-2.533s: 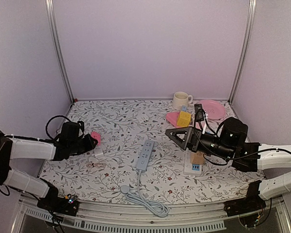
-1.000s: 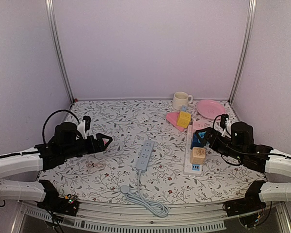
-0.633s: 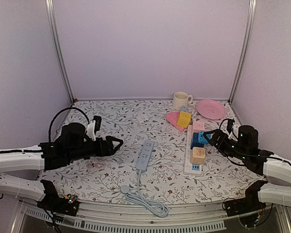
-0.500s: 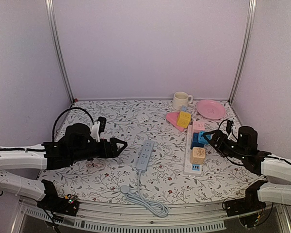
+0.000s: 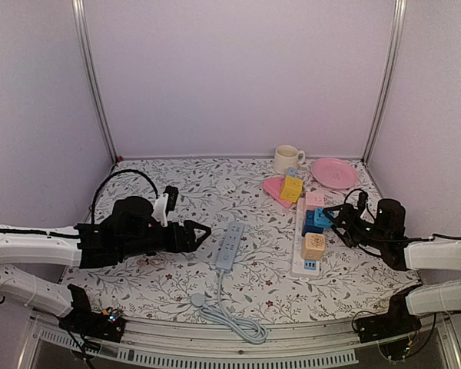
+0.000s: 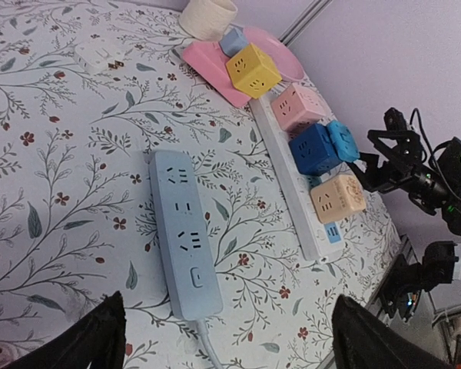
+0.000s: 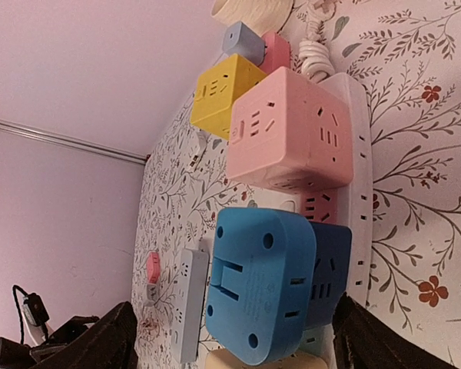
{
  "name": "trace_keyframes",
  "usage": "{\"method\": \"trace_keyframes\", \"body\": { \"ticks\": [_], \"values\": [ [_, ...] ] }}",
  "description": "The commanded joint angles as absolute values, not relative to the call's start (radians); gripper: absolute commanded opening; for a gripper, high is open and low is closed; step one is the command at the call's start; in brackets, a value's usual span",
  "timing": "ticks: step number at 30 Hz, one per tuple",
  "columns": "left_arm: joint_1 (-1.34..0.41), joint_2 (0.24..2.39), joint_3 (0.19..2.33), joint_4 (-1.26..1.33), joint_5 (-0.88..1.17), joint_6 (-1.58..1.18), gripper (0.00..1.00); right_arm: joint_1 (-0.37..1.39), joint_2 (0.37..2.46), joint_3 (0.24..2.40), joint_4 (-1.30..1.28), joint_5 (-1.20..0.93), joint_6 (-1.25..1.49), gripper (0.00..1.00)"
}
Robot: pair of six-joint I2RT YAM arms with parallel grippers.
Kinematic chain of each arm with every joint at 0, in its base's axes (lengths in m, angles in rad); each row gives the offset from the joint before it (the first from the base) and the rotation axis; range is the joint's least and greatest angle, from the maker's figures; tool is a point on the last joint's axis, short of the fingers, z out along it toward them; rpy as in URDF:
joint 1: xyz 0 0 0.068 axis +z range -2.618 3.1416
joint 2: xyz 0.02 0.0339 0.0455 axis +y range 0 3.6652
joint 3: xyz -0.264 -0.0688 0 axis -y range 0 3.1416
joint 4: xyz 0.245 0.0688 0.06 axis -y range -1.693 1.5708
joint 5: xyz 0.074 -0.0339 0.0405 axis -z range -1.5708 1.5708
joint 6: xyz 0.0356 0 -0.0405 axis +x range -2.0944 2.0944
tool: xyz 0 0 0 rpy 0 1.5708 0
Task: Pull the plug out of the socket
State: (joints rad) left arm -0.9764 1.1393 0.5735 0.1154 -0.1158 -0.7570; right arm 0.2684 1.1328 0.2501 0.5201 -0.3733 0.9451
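A white socket strip [image 5: 303, 265] [image 7: 359, 146] [image 6: 286, 173] lies at the right and carries a pink cube [image 5: 314, 200] [image 7: 288, 131], a dark blue cube [image 5: 310, 224] [image 7: 332, 269] and a tan cube [image 5: 313, 246] [image 6: 338, 198]. A light blue plug [image 5: 323, 217] [image 7: 261, 284] [image 6: 343, 138] sticks out of the dark blue cube's side. My right gripper [image 5: 335, 218] [image 7: 234, 334] is open, level with this plug, one finger on each side, apart from it. My left gripper [image 5: 201, 231] [image 6: 230, 338] hangs open just left of a grey-blue strip [image 5: 230, 246] [image 6: 180, 231].
A yellow cube [image 5: 291, 187] sits on a pink tray [image 5: 273, 187] behind the white strip. A cream mug [image 5: 287, 158] and a pink plate [image 5: 334, 173] stand at the back right. The grey-blue strip's cable [image 5: 230, 319] coils near the front edge.
My left arm has reached right towards the grey-blue strip. My right gripper has edged up to the light blue plug and its fingers have come in slightly.
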Motion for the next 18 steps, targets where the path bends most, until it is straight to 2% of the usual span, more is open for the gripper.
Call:
{"method": "trace_keyframes", "body": {
  "ticks": [1, 5, 12, 18],
  "values": [
    [-1.000, 1.124, 0.595, 0.123, -0.138, -0.762, 0.93, 0.261, 1.183, 0.256, 0.624, -0.419, 0.977, 0.84],
    [-1.003, 1.109, 0.593, 0.115, -0.145, -0.764, 0.93, 0.260, 1.215, 0.262, 0.662, -0.437, 0.998, 0.75],
    [-1.006, 1.099, 0.592, 0.109, -0.157, -0.762, 0.93, 0.260, 1.264, 0.263, 0.716, -0.475, 1.024, 0.46],
    [-1.008, 1.114, 0.591, 0.116, -0.154, -0.767, 0.93, 0.259, 1.304, 0.255, 0.769, -0.507, 1.045, 0.28]
  ]
}}
